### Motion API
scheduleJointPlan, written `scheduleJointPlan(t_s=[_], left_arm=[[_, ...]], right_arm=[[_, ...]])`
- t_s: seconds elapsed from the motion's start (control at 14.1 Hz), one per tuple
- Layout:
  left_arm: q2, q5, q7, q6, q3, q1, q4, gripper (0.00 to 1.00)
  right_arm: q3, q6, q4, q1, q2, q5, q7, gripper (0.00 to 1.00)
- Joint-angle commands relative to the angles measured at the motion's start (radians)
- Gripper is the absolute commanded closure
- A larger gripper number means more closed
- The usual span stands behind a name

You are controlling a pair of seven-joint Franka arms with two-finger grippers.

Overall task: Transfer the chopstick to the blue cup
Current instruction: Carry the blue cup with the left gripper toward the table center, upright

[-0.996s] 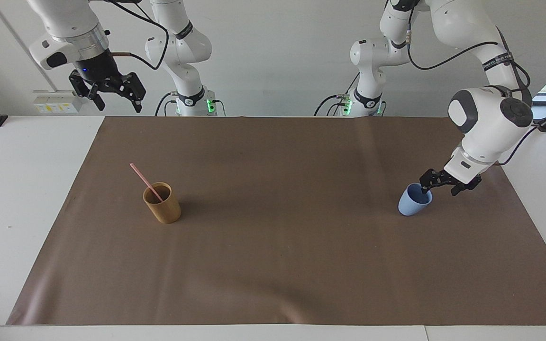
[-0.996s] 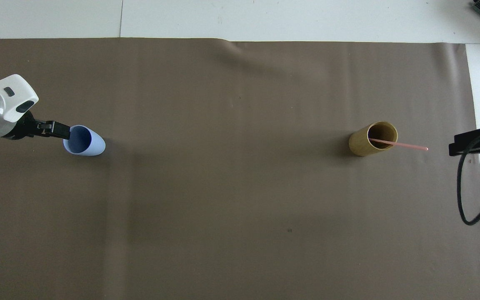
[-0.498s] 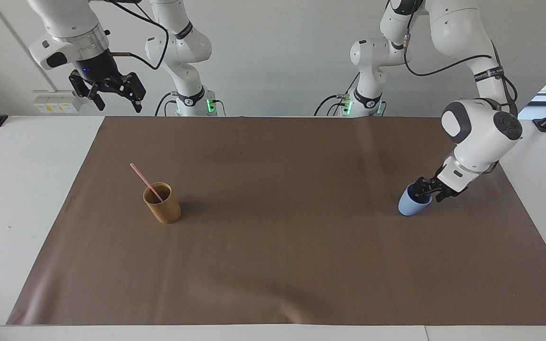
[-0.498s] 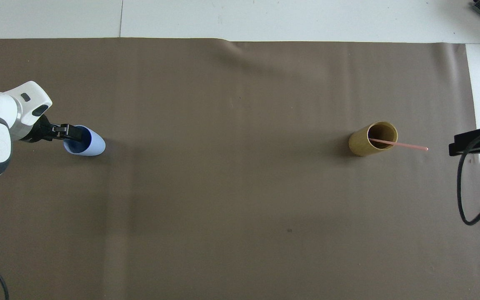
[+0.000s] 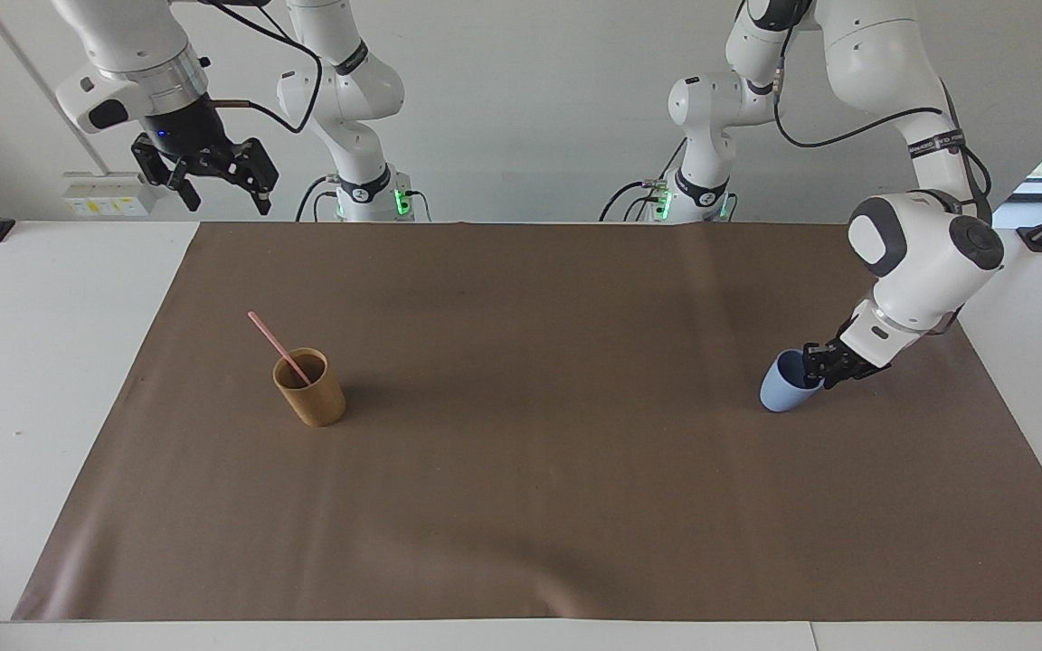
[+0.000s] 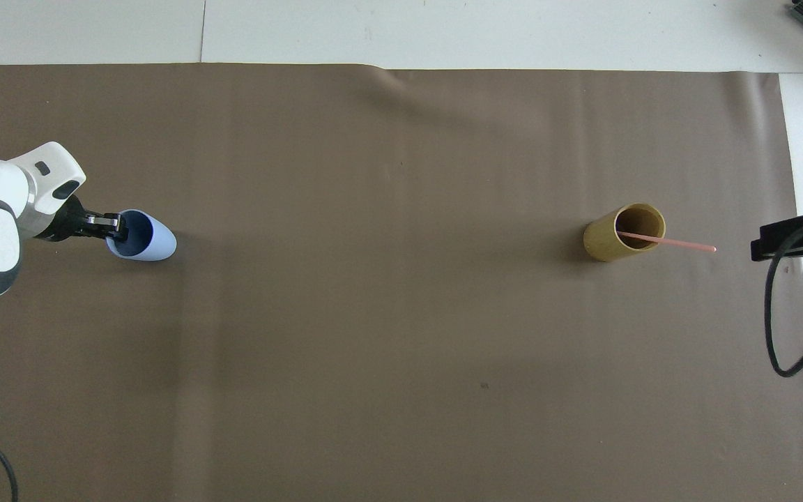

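Closing on the rim: facing view, the left gripper (image 5: 812, 369) sits at the mouth of the blue cup (image 5: 788, 384), its fingers now drawn together where a second ago they stood spread with one dipping into the mouth. They appear clenched on the cup's wall at the rim. The cup stands on the brown mat (image 5: 557, 506) toward the left arm's end of the surface, upright. Reading: the cup is being secured first, probably to carry it toward the chopstick; no transfer yet. Right gripper (image 5: 218, 185) waits high over the mat's edge at the right arm's end, jaws released, holding nothing, unchanged. The chopstick (image 5: 277, 346) stands in the tan cup (image 5: 310, 389), toward the right arm's end, unmoved. Its long axis slants steeply; free tip up, leaning toward the robots and the right arm's end.

Overhead view: left gripper (image 6: 113, 224) meets the blue cup (image 6: 142, 237) at the rim, fingers pinching the wall on the left arm's side. Chopstick (image 6: 666, 242) shows as a near-level line out of the tan cup (image 6: 624, 232), tip toward the right gripper (image 6: 788, 238). Cups well apart.
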State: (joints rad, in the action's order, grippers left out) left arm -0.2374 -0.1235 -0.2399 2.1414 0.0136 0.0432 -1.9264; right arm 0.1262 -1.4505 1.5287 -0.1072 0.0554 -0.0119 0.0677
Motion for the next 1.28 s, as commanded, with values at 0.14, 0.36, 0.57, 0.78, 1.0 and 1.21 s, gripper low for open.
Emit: scheduleJointPlan(t_s=[0.14,0.36,0.57,0.78,1.0,1.21], left_arm=[[0.017,-0.025,-0.024,-0.037,-0.009,0.0,-0.016,1.0],[0.062,-0.025,-0.013,-0.072,-0.015,-0.017,-0.008,1.0],[0.099,0.02,0.126,-0.118,-0.015,-0.132,-0.017,1.0],[0.104,0.033,0.322,-0.11,-0.015,-0.274,-0.022,1.0],[0.095,0.038,0.545,-0.089,-0.015,-0.432,-0.017,1.0],[0.092,0.038,0.785,-0.089,-0.017,-0.576,-0.006,1.0]], right_arm=[[-0.003,-0.007,0.015,0.011,0.014,0.007,-0.019,0.0],[-0.003,-0.007,0.015,0.011,0.014,0.007,-0.019,0.0],[-0.003,-0.007,0.015,0.011,0.014,0.007,-0.019,0.0],[-0.003,-0.011,0.013,0.011,0.012,0.009,-0.022,0.0],[-0.003,-0.007,0.015,0.011,0.012,0.009,-0.022,0.0],[-0.003,-0.007,0.015,0.011,0.014,0.009,-0.019,0.0]])
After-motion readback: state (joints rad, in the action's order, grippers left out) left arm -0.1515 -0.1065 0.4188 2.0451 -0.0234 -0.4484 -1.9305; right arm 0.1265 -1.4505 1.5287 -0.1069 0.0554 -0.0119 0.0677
